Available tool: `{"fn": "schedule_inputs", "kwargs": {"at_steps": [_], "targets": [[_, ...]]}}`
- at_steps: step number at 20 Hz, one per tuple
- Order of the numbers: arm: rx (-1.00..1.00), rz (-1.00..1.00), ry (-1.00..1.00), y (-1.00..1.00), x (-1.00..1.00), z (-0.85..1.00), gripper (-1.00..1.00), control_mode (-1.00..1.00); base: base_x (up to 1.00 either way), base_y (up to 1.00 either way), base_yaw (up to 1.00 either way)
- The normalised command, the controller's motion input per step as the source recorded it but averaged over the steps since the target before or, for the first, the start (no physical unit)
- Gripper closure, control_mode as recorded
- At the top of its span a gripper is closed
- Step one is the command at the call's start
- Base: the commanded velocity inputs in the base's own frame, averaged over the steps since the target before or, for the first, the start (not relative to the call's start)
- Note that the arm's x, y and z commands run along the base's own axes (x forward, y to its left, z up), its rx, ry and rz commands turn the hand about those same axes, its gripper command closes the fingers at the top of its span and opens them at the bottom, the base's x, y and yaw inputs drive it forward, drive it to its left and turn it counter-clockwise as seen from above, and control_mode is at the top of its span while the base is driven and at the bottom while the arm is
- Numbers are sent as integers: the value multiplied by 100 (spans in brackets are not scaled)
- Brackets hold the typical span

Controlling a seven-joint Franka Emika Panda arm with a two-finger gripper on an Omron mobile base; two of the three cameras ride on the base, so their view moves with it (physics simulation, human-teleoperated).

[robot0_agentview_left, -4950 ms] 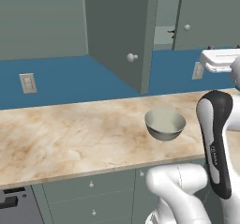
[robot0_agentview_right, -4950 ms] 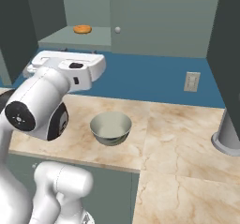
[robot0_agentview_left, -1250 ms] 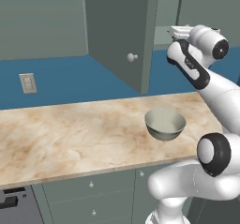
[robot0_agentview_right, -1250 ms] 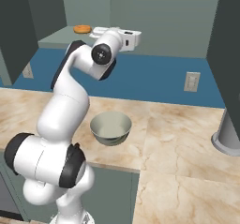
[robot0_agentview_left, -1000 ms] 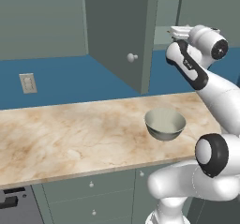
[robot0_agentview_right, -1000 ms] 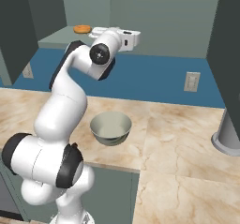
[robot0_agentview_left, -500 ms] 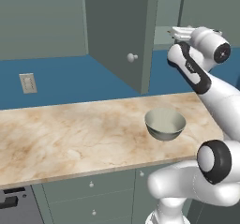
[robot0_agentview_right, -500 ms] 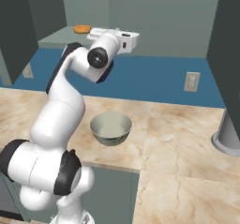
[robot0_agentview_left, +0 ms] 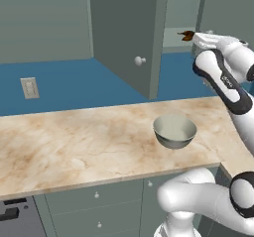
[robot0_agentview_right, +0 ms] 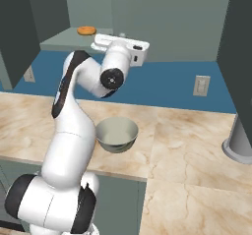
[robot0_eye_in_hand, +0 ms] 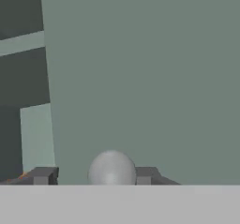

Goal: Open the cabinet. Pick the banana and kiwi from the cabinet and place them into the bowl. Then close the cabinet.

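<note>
The cabinet's left door (robot0_agentview_left: 124, 28) hangs open and its right door (robot0_agentview_right: 167, 17) is partly open. My gripper (robot0_agentview_left: 210, 33) (robot0_agentview_right: 122, 37) is raised against the right door, open around that door's round white knob (robot0_eye_in_hand: 112, 169), which sits between the fingertips (robot0_eye_in_hand: 145, 175). The banana (robot0_agentview_left: 187, 34) (robot0_agentview_right: 86, 30), brown-orange, lies on the pale shelf just left of my hand. The kiwi is hidden. The grey bowl (robot0_agentview_left: 174, 130) (robot0_agentview_right: 116, 133) stands empty on the counter below.
The marble counter (robot0_agentview_left: 74, 142) stretches to the left, with drawer fronts (robot0_agentview_left: 99, 196) under it. A wall outlet (robot0_agentview_left: 30, 88) sits on the blue backsplash. A grey cylinder (robot0_agentview_right: 241, 135) stands at the counter's far right.
The arm, already raised, has moved to the partly open right door. The jaws are still wide open around the knob.
</note>
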Motion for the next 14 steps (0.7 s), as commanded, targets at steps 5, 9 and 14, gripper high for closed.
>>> {"fn": "schedule_inputs", "kwargs": {"at_steps": [5, 9, 14], "targets": [[13, 13, -10, -97, -83, 25, 100, -100, 0, 0, 0], [16, 11, -10, -100, -86, 39, 100, -100, 0, 0, 0], [14, 7, -5, -96, -80, 61, 100, -100, 0, 0, 0]]}}
